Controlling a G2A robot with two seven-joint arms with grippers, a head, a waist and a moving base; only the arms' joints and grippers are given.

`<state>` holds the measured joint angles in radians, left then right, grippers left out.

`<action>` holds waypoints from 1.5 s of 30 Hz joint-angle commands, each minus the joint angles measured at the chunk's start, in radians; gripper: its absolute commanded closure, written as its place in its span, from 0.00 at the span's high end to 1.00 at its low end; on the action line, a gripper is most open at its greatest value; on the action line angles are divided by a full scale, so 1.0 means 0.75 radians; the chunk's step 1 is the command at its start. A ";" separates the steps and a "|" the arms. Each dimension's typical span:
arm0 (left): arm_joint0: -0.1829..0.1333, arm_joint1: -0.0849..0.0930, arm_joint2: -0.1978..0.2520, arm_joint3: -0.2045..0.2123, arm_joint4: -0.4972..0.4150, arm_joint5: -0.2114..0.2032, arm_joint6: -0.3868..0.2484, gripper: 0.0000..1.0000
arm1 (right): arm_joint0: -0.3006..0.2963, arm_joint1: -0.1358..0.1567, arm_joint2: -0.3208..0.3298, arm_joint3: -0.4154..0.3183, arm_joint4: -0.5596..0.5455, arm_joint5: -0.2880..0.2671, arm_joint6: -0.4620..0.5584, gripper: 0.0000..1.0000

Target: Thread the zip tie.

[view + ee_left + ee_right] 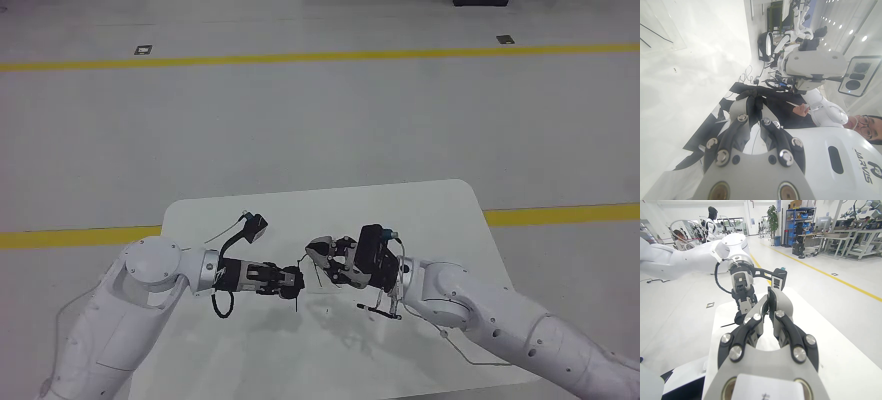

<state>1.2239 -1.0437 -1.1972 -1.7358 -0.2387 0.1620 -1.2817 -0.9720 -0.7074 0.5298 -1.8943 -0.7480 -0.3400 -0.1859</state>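
Black-tipped and drawn fully together, the left gripper (293,281) sits just at 9 o'clock of the middle of the white table (420,210). It pinches the zip tie (297,299), a thin black strip. In the top view the free end of the strip runs out from the fingertips toward 6 o'clock, over the tabletop. In the right wrist view the same left gripper (740,318) points nearly level, tilted only slightly downward, and the zip tie (727,325) sticks out sideways from its tips as a fine tapering tail. In its own wrist view the left gripper (755,94) shows no gap between the dark fingertips.

At about 1 o'clock from it, and very near, is the right gripper (320,248); the two sets of tips are close together but apart. In its own wrist view the right gripper (769,294) is closed, the ribbed black pads (773,306) pressed face to face along their length. Whether any part of the tie is caught between them I cannot tell. In the top view a second thin dark line hangs below these tips toward 6 o'clock, too fine to say what it belongs to.

One container appears, in the left wrist view: a clear plastic tray (676,39) resting on the white surface, well apart from the grippers. In it lie thin black strips (657,34) side by side, flat on its floor; they look like more ties.
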 commanded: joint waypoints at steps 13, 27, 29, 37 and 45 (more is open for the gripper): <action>0.000 0.000 0.000 0.000 0.000 0.000 0.000 0.00 | -0.033 -0.014 0.038 0.000 -0.042 0.000 0.002 0.00; 0.000 0.000 0.000 0.000 0.000 0.000 0.000 0.00 | -0.068 -0.043 0.072 0.006 -0.099 0.000 0.007 0.00; 0.000 0.000 0.000 0.000 0.000 0.000 0.000 0.00 | -0.071 -0.046 0.075 0.011 -0.105 0.000 0.011 0.00; 0.000 0.000 0.000 0.000 0.000 0.000 0.000 0.00 | -0.081 -0.056 0.080 0.020 -0.117 0.000 0.011 0.00; 0.000 0.000 0.000 0.000 0.000 0.000 0.000 0.00 | -0.088 -0.059 0.074 0.020 -0.137 0.000 0.000 0.00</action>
<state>1.2239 -1.0437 -1.1972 -1.7358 -0.2387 0.1620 -1.2817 -1.0375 -0.7520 0.5865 -1.8784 -0.8494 -0.3400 -0.1848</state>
